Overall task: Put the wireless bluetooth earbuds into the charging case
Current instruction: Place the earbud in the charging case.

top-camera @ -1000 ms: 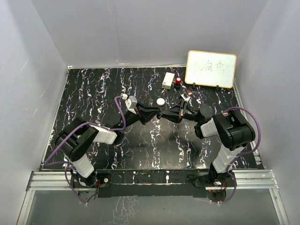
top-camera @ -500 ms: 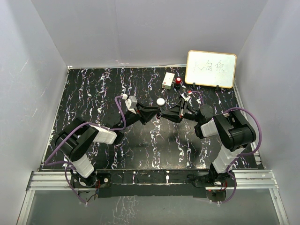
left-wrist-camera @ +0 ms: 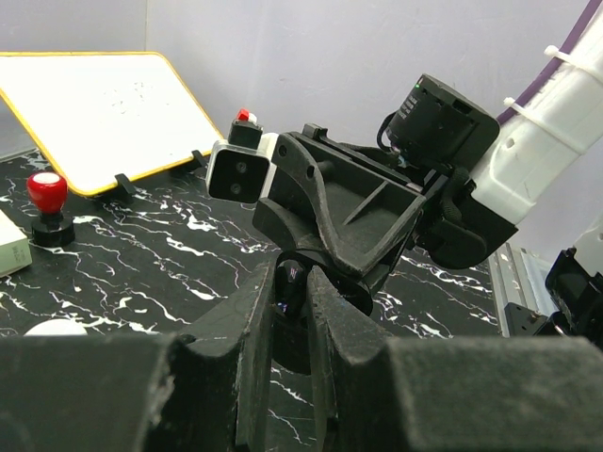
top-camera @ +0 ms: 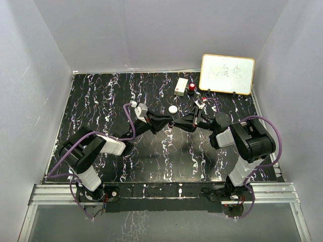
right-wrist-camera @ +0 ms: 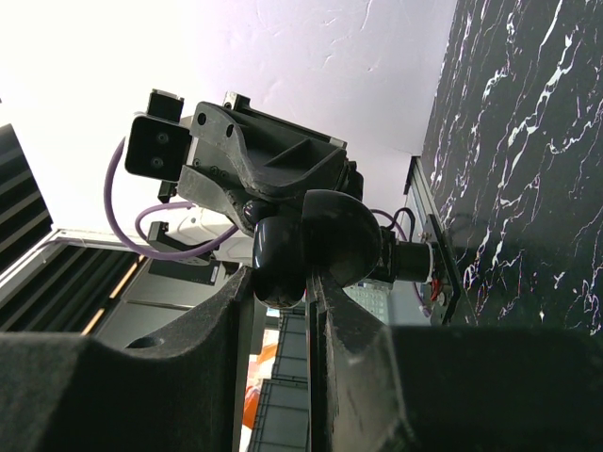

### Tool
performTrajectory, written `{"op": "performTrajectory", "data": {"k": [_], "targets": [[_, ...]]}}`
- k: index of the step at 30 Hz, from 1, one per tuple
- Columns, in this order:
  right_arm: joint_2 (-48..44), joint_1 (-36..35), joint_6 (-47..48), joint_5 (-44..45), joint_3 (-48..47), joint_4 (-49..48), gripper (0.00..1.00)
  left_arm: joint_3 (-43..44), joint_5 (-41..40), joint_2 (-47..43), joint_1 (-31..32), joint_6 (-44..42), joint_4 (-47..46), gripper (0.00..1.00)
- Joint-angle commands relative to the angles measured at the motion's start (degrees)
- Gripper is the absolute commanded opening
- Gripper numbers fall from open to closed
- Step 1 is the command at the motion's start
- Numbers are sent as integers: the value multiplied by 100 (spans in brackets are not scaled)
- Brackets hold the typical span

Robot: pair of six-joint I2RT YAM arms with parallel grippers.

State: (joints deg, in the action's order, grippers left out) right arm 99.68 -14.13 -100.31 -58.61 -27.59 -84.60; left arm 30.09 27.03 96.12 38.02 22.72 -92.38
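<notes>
Top external view: left gripper (top-camera: 169, 122) and right gripper (top-camera: 178, 122) meet tip to tip above mid-tabletop (top-camera: 101, 101), white puck (top-camera: 173, 109) at 12 o'clock | right jaws clamped on glossy black charging case (right-wrist-camera: 306, 243) | left jaws pinched nearly closed on tiny dark earbud (left-wrist-camera: 287, 281), against the case, barely visible

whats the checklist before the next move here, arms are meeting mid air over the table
1. Right gripper shut on the glossy black rounded charging case: ok
2. Left gripper shut on a small dark piece: ok
3. That piece is an earbud: cannot tell
4. Case open and facing the left gripper: cannot tell
5. Second earbud located: not ok, none in view
6. White round puck on the black marbled table apart from both grippers: ok
</notes>
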Motion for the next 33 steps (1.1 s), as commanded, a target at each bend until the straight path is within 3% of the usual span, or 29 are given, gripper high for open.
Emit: {"op": "performTrajectory", "data": {"k": [1, 16, 26, 33], "targets": [[-278, -6, 91, -8, -174, -1938, 0, -123, 40, -246, 24, -110, -1001, 0], [-290, -10, 89, -13, -208, -1944, 0, -177, 116, -242, 28, -75, -1001, 1], [-282, -6, 99, -17, -181, -1943, 0, -260, -130, -390, 21, -90, -1001, 54], [-287, -11, 117, -16, -142, -1947, 0, -429, -582, -722, -1, -217, -993, 83]]}}
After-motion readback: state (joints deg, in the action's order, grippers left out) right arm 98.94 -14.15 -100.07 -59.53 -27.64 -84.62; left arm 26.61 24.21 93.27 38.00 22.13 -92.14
